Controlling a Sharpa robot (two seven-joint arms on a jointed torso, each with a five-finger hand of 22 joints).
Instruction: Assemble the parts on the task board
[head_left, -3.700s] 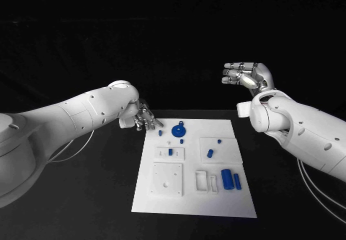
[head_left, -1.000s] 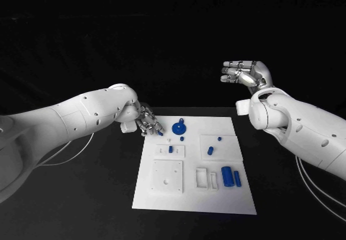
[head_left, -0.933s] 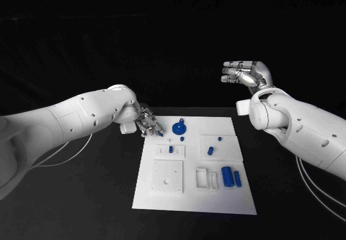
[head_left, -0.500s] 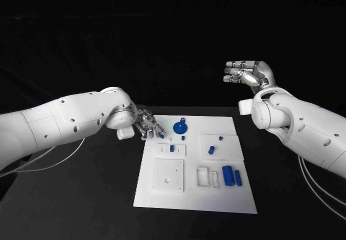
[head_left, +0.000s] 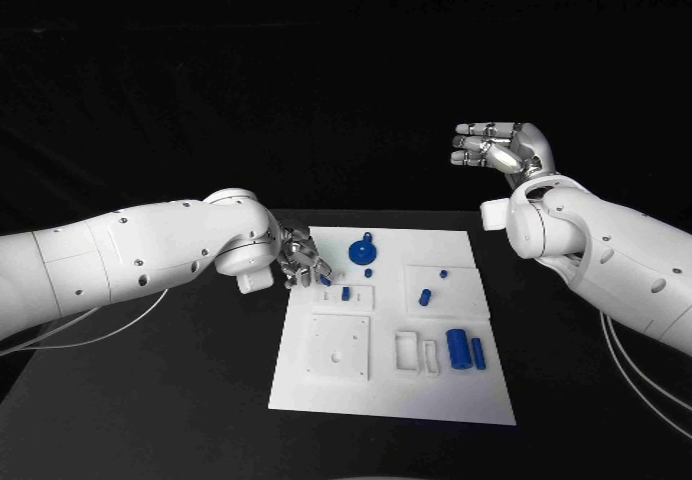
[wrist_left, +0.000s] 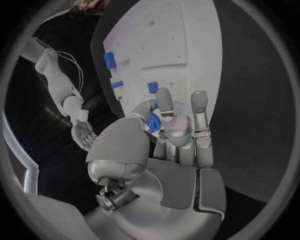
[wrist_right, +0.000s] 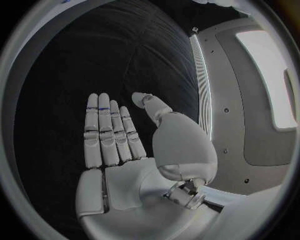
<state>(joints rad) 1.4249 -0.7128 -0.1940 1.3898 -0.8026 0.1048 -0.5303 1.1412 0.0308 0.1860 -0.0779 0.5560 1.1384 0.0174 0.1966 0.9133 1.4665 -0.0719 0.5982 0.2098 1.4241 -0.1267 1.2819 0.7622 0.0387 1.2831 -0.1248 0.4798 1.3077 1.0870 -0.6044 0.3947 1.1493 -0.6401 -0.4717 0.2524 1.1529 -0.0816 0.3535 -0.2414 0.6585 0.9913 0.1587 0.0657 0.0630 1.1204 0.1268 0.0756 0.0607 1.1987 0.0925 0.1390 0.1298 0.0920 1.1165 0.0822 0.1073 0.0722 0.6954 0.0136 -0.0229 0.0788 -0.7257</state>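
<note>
The small blue part (wrist_left: 154, 121) pinched in the left hand (head_left: 302, 262) looks like light, rigid plastic, smooth enough to slip, so a fingertip pinch across its sides seems right. That hand hangs over the task board (head_left: 389, 395) at its far left corner, fingers pointing down toward the small recess there. The right hand (head_left: 499, 150) is raised well clear, fingers apart, holding nothing.

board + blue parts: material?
Board: looks like matte white plastic, possibly printed; flat, no glare, raised blocks in the same white. Blue parts, e.g. the cylinder: likely plastic too; uniform saturated blue, soft sheen. Neither can be confirmed from the look alone.
</note>
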